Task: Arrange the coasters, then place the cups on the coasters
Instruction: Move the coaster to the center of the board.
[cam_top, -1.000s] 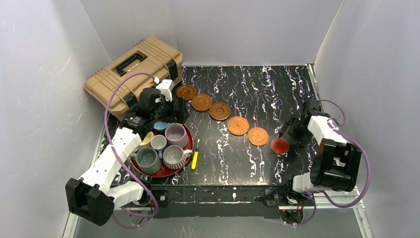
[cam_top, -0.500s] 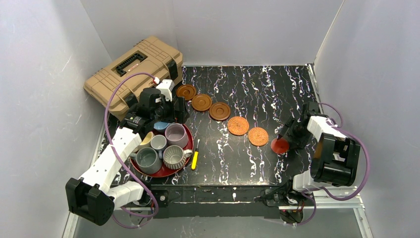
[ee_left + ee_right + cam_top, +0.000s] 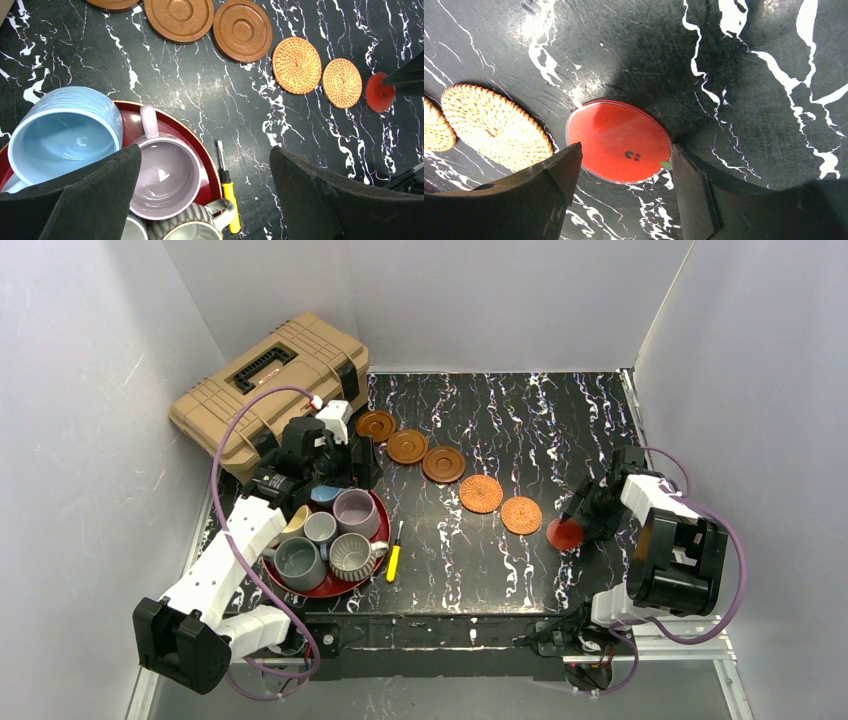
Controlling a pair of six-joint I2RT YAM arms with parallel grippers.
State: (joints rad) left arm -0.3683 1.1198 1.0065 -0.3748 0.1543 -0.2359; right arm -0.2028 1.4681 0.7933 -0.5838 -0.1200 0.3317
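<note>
Loosely, the right pincer (image 3: 625,150) straddles the flat glossy red disc coaster (image 3: 616,132), part-open; the left pincer (image 3: 204,151) gapes wide, empty.

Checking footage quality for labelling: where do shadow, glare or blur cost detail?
Right wrist: shadow from the right end effector darkens the table beyond the red coaster, and its fingers look soft. Left wrist: a glare spot sits inside the mauve cup. Top external: even light, crisp.
</note>
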